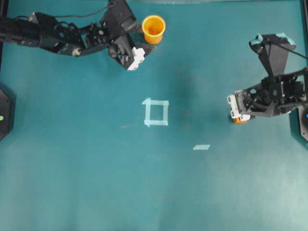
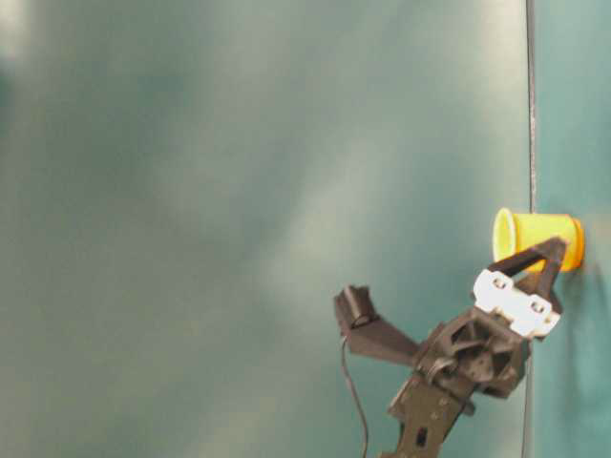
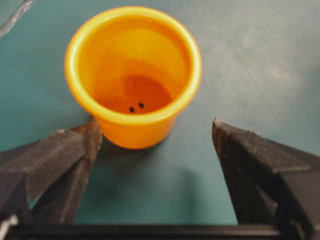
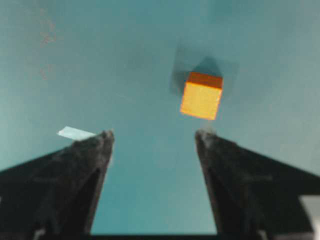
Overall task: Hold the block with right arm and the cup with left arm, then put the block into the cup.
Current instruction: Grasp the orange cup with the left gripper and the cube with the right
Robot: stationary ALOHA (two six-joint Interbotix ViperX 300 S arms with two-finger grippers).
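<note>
The yellow-orange cup [image 1: 153, 29] stands upright at the table's far edge, midway along it. My left gripper [image 1: 143, 42] is right beside it and open. In the left wrist view the cup [image 3: 133, 75] sits just ahead of the open gripper [image 3: 155, 124], off toward the left fingertip [image 3: 87, 137], and nothing is gripped. The cup [image 2: 535, 239] also shows at table level with the left gripper [image 2: 535, 262] against it. The small orange block [image 4: 201, 97] lies on the mat just beyond the right fingertip [image 4: 205, 142] of my open right gripper [image 4: 154, 134]. From overhead the block [image 1: 239, 120] peeks out under the right gripper [image 1: 237, 115].
A pale tape square outline [image 1: 156, 112] marks the mat's middle. A short tape strip [image 1: 201, 147] lies to its lower right, also seen by the right wrist camera as a strip [image 4: 76, 132] beside the left finger. Arm bases stand at both side edges.
</note>
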